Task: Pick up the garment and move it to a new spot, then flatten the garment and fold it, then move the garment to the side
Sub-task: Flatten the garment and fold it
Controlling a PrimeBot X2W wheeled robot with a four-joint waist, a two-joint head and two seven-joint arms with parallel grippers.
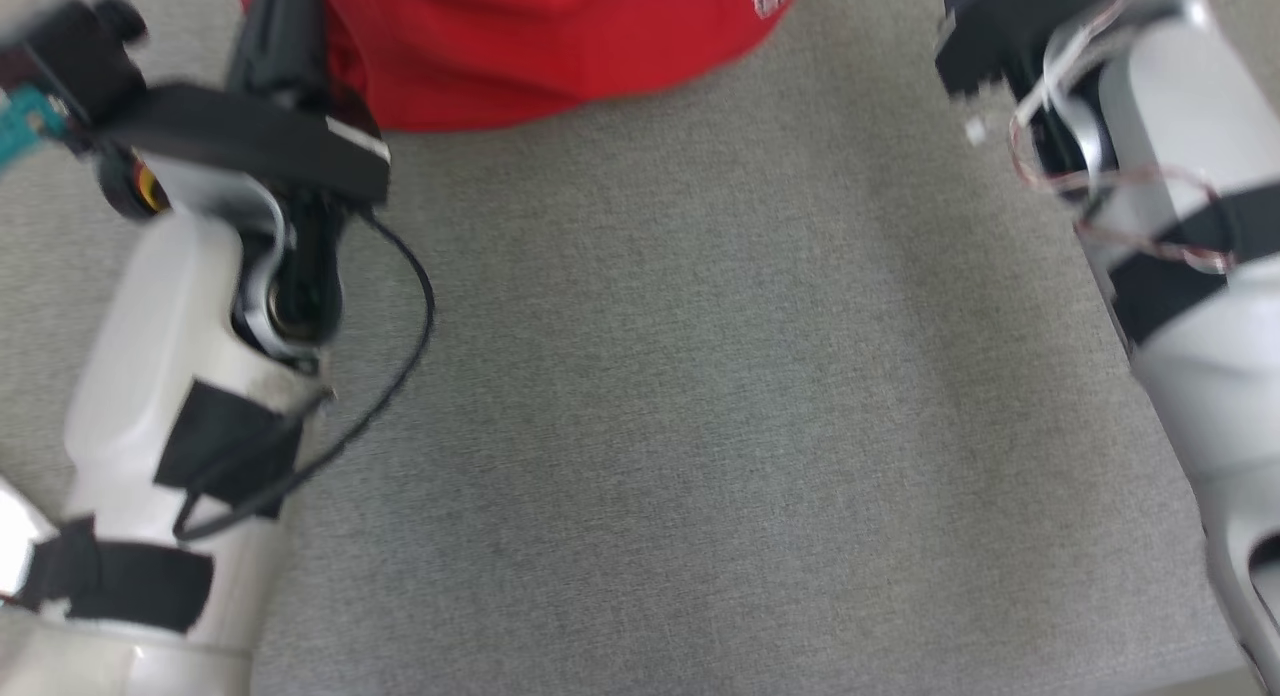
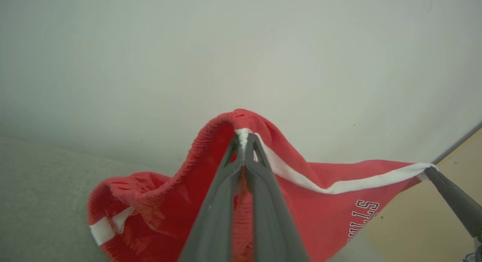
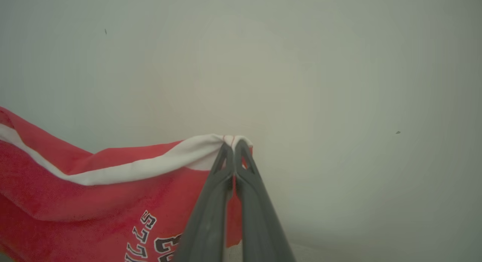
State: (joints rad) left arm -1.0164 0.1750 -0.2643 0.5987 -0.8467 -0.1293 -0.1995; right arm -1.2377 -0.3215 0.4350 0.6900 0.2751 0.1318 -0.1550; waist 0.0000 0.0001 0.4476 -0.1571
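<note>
Left end effector (image 2: 244, 140) and right end effector (image 3: 233, 144) are both pinched shut on the white-trimmed edge of the red garment (image 2: 320, 209). It hangs stretched between them at the far end of the grey worktop (image 1: 700, 396); can't tell if the bottom touches. Looks light, soft and floppy, so I'd guess it sags wherever it isn't held. The trim corners seem like the best grab spots, since the thicker seam should slip less.

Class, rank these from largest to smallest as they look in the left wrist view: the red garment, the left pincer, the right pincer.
1. red garment
2. left pincer, though it is nearest the camera, which enlarges it
3. right pincer, farther off and cut by the edge
</note>
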